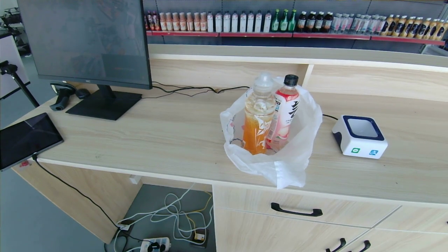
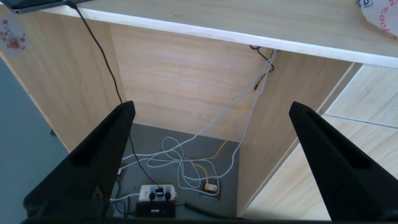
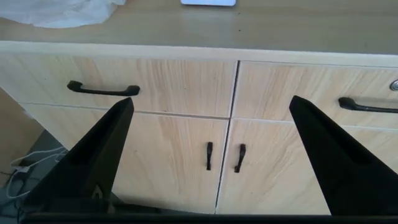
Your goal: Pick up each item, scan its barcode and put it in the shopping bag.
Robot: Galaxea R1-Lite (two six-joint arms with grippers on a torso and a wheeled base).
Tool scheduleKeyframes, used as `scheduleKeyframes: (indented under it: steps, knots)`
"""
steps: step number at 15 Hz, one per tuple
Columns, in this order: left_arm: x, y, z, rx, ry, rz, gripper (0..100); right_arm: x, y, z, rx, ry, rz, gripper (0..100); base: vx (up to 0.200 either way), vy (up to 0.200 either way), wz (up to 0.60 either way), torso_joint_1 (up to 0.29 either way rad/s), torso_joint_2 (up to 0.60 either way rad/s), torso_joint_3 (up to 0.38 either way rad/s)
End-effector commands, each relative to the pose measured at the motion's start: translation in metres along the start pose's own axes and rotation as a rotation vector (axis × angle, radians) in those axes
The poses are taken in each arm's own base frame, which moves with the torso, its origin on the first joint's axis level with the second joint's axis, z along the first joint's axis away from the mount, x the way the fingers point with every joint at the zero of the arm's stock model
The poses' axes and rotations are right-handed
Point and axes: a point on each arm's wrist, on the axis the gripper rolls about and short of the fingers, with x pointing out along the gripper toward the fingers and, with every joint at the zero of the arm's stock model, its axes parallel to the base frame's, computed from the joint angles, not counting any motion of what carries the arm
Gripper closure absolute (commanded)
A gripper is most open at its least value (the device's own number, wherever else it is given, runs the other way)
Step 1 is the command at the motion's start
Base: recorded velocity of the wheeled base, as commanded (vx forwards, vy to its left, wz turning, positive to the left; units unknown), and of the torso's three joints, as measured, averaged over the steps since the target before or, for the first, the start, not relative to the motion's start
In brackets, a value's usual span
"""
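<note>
A white plastic shopping bag [image 1: 280,164] stands open on the wooden counter [image 1: 157,133]. Inside it stand two bottles upright: an orange-drink bottle [image 1: 258,115] with a clear cap and a pink-labelled bottle [image 1: 285,108] with a black cap. To the bag's right sits the white barcode scanner [image 1: 359,136] with a dark-rimmed window on top. My left gripper [image 2: 211,162] is open, held low in front of the counter's open underside. My right gripper [image 3: 208,158] is open too, facing the drawer fronts below the counter edge.
A monitor [image 1: 87,45] stands at the counter's back left, with a handheld scanner [image 1: 61,99] beside it and a tablet [image 1: 26,138] at the left edge. Cables and a power strip [image 2: 158,194] lie on the floor under the counter. Drawers with black handles [image 3: 102,90] sit below.
</note>
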Motion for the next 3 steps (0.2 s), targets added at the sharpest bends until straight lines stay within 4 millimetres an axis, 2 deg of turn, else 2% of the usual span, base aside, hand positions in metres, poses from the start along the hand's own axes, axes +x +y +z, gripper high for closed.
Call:
scheduleKeyframes:
  steps: [1, 3]
  knots:
    - [0.0000, 0.0000, 0.0000, 0.000, 0.000, 0.001, 0, -0.0001, 0.0000, 0.0000, 0.000, -0.001, 0.000, 0, 0.000, 0.000, 0.00, 0.000, 0.00, 0.000]
    - [0.0000, 0.0000, 0.0000, 0.002, 0.000, 0.001, 0, -0.0001, 0.0000, 0.0000, -0.003, -0.001, 0.000, 0, 0.000, 0.000, 0.00, 0.000, 0.00, 0.000]
